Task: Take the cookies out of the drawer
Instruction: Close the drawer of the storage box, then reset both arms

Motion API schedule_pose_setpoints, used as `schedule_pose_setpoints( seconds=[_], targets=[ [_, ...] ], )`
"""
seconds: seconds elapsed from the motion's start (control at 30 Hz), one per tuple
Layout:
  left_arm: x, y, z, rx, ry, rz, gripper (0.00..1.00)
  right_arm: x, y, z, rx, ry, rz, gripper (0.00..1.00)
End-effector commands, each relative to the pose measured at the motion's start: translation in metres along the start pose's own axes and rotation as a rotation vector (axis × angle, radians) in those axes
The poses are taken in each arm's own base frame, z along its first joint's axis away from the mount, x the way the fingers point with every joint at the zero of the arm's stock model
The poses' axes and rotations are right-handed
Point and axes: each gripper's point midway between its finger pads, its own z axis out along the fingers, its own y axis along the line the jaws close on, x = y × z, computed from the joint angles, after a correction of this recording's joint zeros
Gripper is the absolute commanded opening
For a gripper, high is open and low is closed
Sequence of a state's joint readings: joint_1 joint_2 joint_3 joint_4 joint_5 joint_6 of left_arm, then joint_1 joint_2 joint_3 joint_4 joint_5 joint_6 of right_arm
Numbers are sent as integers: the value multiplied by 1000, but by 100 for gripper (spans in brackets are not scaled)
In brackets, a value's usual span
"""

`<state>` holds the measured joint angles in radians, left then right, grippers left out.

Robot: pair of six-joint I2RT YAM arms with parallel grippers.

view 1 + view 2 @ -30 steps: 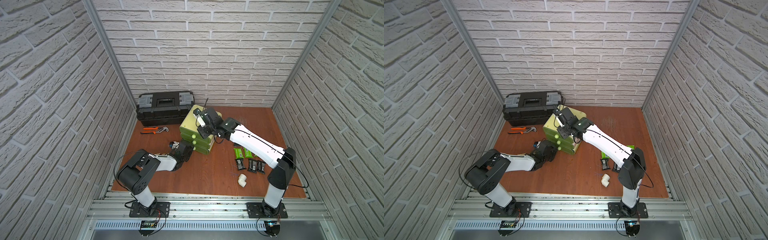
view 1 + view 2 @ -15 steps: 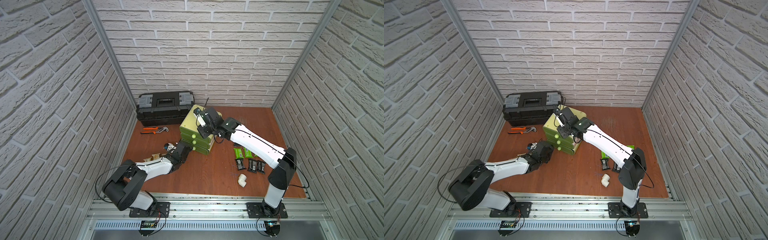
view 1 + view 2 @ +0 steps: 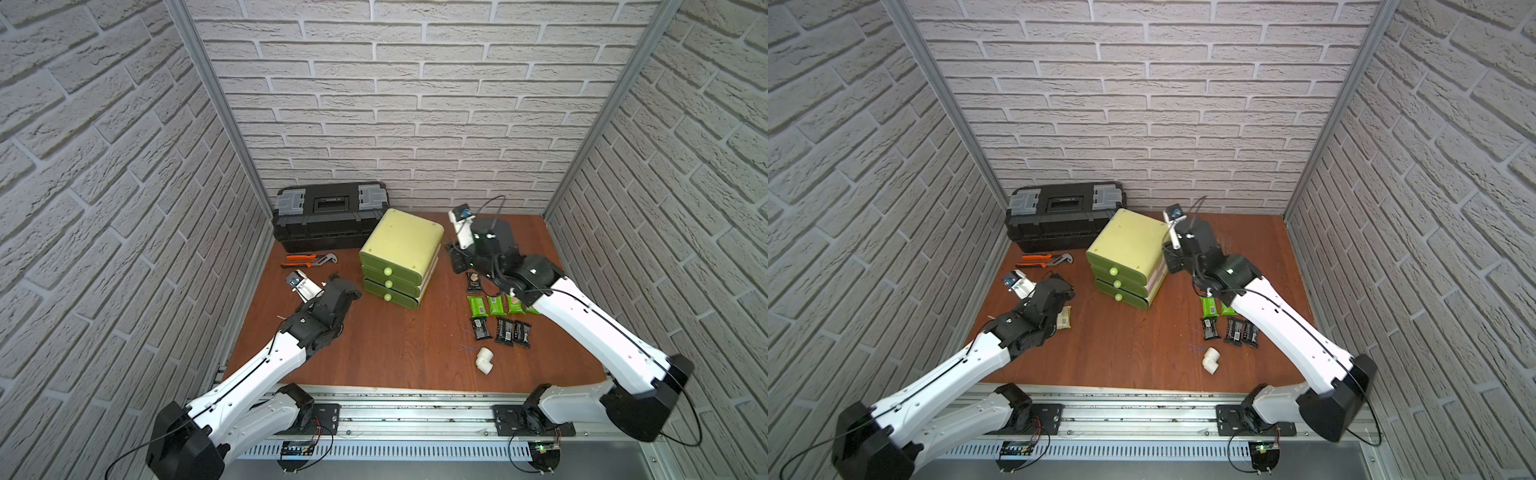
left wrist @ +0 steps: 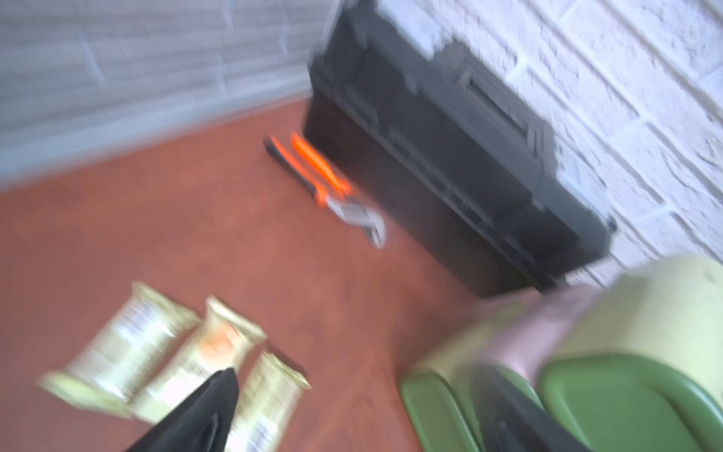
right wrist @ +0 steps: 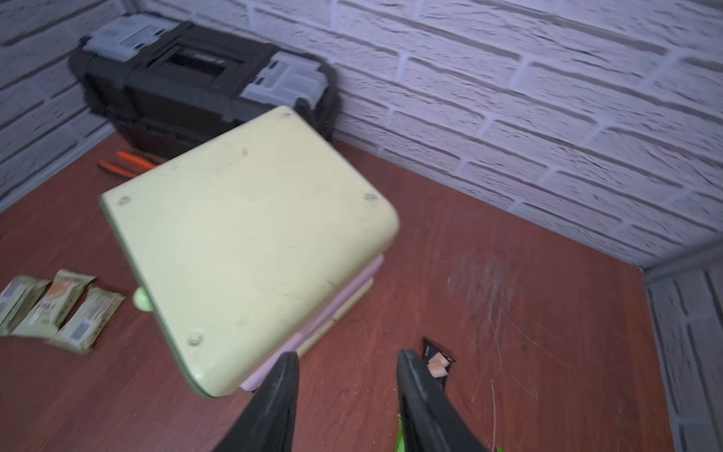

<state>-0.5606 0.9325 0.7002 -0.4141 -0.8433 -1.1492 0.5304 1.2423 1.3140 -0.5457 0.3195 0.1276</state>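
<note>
Beige cookies [image 4: 211, 344], three of them, lay on the table [image 3: 395, 353] just beside the left gripper [image 4: 354, 371], which gaped wide with nothing in it. Right gripper [image 5: 348, 353] sat half open, empty too, next to the drawer unit [image 3: 401, 245]. All three drawers [image 3: 399, 286] looked shut. Four black packets [image 3: 503, 330] and at least three green packets [image 3: 495, 305] lay by the right arm. Seemed like wrap-up: best to lift straight clear rather than sweep across the packets.

Overhead stereo pair; close wrist views
</note>
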Motion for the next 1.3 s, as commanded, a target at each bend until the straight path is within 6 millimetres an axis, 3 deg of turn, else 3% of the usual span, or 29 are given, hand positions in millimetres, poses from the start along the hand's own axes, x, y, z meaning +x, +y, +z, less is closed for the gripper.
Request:
schedule_pose_setpoints(
  seconds=[0.0, 0.07, 0.13, 0.2, 0.3, 0.43, 0.57, 0.73, 0.87, 0.97, 1.27],
  targets=[
    [-29, 33, 7, -139, -114, 401, 99, 41, -63, 6, 173, -1, 152, 52],
    [-30, 38, 19, -115, -104, 507, 98, 76, -93, 11, 251, 20, 194, 56],
    [-29, 53, 35, -98, -62, 506, 98, 107, -122, 15, 329, 29, 238, 59],
    [-27, 62, 46, -70, -36, 504, 98, 129, -138, 24, 359, 23, 259, 60],
    [-26, 74, 59, -59, -35, 520, 99, 153, -148, 42, 348, -11, 288, 66],
    [-19, 85, 73, -36, -22, 516, 98, 175, -146, 67, 295, -47, 255, 67],
    [-6, 80, 84, 27, -19, 562, 99, 187, -145, 86, 280, -98, 220, 67],
    [6, 75, 94, 81, -52, 598, 99, 180, -145, 97, 266, -180, 140, 67],
    [16, 69, 102, 126, -61, 618, 99, 187, -140, 110, 230, -194, 121, 67],
    [17, 61, 107, 165, -75, 637, 98, 196, -134, 118, 203, -212, 100, 67],
    [18, 27, 140, 268, -103, 692, 98, 199, -149, 126, 269, -126, 139, 68]
  ],
)
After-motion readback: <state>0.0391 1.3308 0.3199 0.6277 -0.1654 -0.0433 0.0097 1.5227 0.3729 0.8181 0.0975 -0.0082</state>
